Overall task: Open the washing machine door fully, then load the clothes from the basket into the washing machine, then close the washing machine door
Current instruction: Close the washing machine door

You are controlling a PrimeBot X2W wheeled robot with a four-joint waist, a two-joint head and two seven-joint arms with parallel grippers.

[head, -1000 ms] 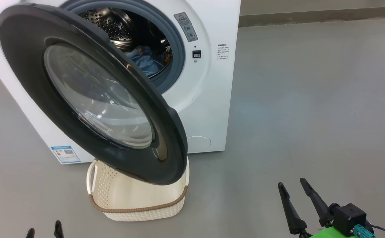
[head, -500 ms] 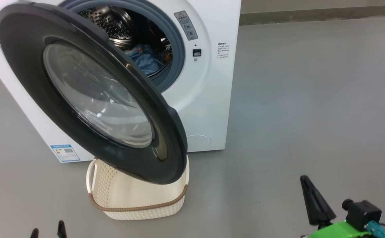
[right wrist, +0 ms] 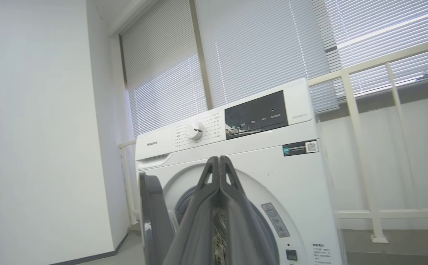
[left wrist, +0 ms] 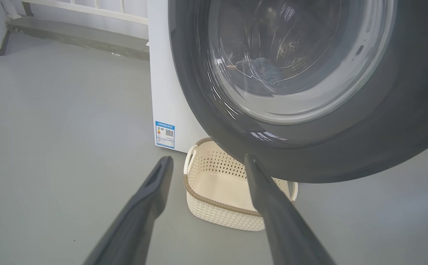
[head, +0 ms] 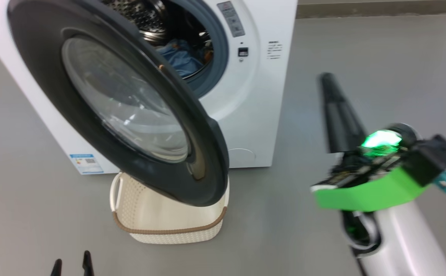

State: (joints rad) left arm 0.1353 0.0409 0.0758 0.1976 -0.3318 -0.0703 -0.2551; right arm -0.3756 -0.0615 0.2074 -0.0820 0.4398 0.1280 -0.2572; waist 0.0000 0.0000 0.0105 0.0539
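The white washing machine (head: 259,111) stands with its round black door (head: 54,50) swung open over the cream basket (head: 161,224), whose visible inside is bare. Light blue clothes (head: 181,59) lie in the steel drum. My right gripper (head: 328,78) is raised at the right of the machine, fingers pressed together with nothing between them; in the right wrist view this gripper (right wrist: 219,160) points at the machine front (right wrist: 291,173). My left gripper (head: 72,264) sits low at the bottom left, open and empty; in the left wrist view the left gripper (left wrist: 208,162) faces the basket (left wrist: 214,213) under the door (left wrist: 401,121).
Grey floor (head: 380,50) spreads to the right of the machine. A white railing (right wrist: 390,62) and window blinds stand behind the machine. A blue label sticker (head: 86,163) sits low on the machine's front.
My right gripper has shut and risen from the bottom right to beside the machine front. The head view has shifted, so the machine sits further right.
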